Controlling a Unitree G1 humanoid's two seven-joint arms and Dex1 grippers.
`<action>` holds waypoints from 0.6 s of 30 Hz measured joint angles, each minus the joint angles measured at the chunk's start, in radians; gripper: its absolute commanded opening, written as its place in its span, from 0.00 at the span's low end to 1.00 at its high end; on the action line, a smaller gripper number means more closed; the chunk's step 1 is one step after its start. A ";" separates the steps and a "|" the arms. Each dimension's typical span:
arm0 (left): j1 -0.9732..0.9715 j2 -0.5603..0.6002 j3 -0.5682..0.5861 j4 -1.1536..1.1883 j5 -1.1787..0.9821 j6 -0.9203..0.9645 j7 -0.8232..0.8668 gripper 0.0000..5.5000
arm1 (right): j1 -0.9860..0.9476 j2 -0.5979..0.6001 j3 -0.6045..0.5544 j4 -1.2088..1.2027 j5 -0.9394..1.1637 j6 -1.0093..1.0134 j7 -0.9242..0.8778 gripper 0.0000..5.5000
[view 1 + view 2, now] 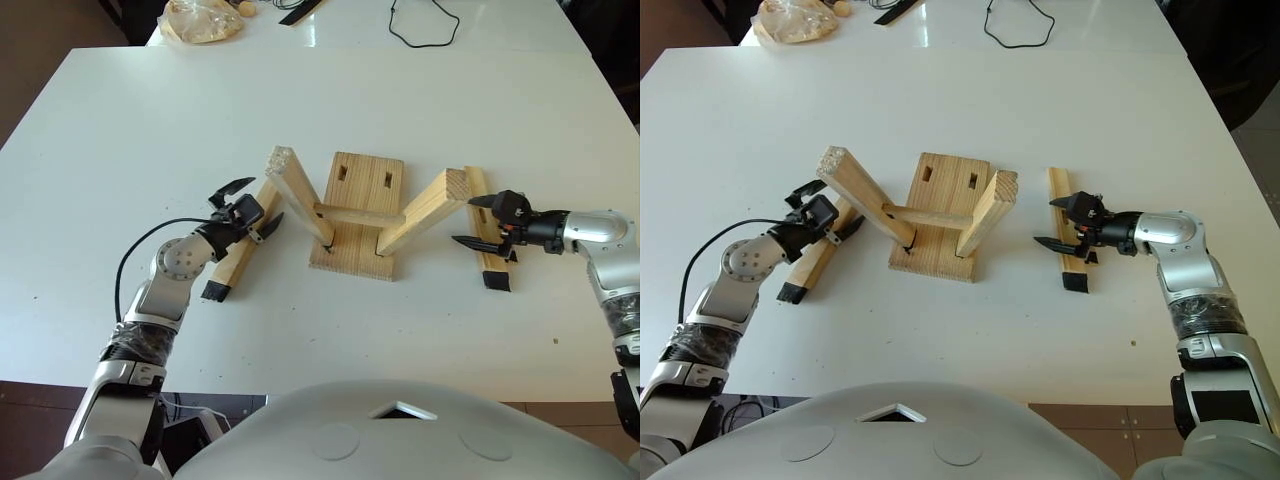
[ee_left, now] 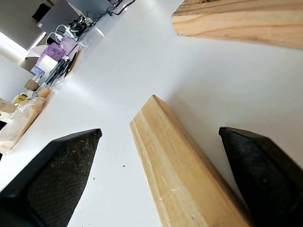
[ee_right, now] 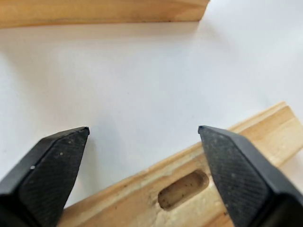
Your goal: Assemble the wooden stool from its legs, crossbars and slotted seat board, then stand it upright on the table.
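Your left gripper [image 1: 267, 199] is spread, straddling the loose pale wooden leg [image 1: 238, 258] left of the slotted wooden seat board [image 1: 365, 170]; close squarely across its width. The right gripper [image 1: 462, 220] is spread over the mortised wooden leg [image 1: 496, 272] right of the board; grip clear of the slot.

Pale, grained pine across seat board [image 1: 365, 190], crossbar [image 1: 360, 214] and legs [image 1: 425, 212]; black end cap [image 1: 1074, 282] on loose leg [image 1: 1057, 185]. Glossy white counter [image 1: 150, 130]. Black left pincer [image 1: 267, 198] and right pincer [image 1: 461, 219], pads [image 3: 232, 165] finely stippled.
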 measured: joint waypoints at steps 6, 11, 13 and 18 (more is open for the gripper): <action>-0.006 0.012 0.029 -0.001 -0.032 0.041 -0.010 0.84 | 0.078 -0.007 -0.056 -0.248 0.068 0.086 -0.005 0.77; 0.004 -0.037 0.036 -0.168 -0.111 0.199 -0.051 0.84 | 0.166 -0.045 -0.076 -0.480 0.131 0.202 0.039 0.77; -0.033 -0.063 0.042 -0.240 -0.149 0.236 -0.058 0.84 | 0.204 -0.077 -0.064 -0.551 0.139 0.222 0.081 0.77; -0.071 -0.101 0.049 -0.345 -0.211 0.244 -0.074 0.84 | 0.314 -0.123 0.024 -0.670 0.151 0.243 0.181 0.77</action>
